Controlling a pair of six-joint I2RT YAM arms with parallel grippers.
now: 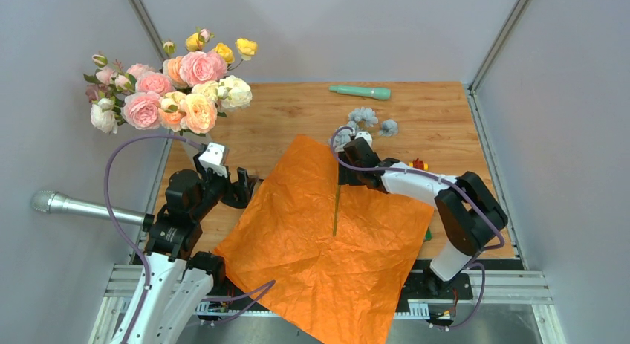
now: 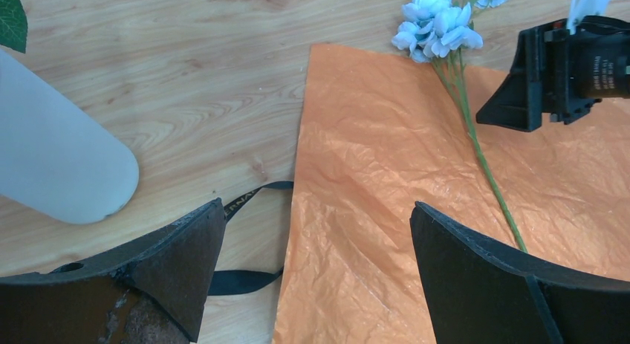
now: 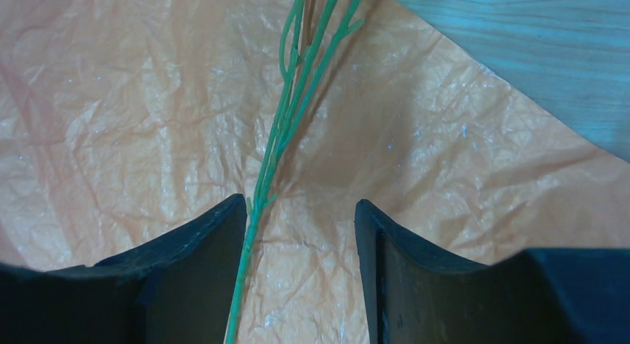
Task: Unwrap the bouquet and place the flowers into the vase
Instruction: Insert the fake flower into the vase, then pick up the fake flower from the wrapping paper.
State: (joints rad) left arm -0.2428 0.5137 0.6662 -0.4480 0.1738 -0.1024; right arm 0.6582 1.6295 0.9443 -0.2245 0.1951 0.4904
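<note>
The bouquet's orange paper point(image 1: 327, 240) lies unfolded flat on the table. Most of the flowers point(image 1: 171, 84), pink, peach, yellow and white, stand bunched at the back left. The off-white vase point(image 2: 52, 158) shows in the left wrist view. One pale blue flower point(image 1: 364, 119) lies with its green stem point(image 3: 271, 158) across the paper. My right gripper point(image 3: 301, 210) straddles that stem, jaws apart, and the stem rests against the left finger point(image 3: 215, 247). My left gripper point(image 2: 316, 210) hovers wide open over the paper's left edge, holding nothing.
A black strap point(image 2: 245, 281) lies on the wood beside the paper. A teal stick point(image 1: 360, 92) lies at the back. A grey metal tube point(image 1: 74, 206) juts in from the left. Small coloured blocks point(image 1: 420, 164) sit by the right arm.
</note>
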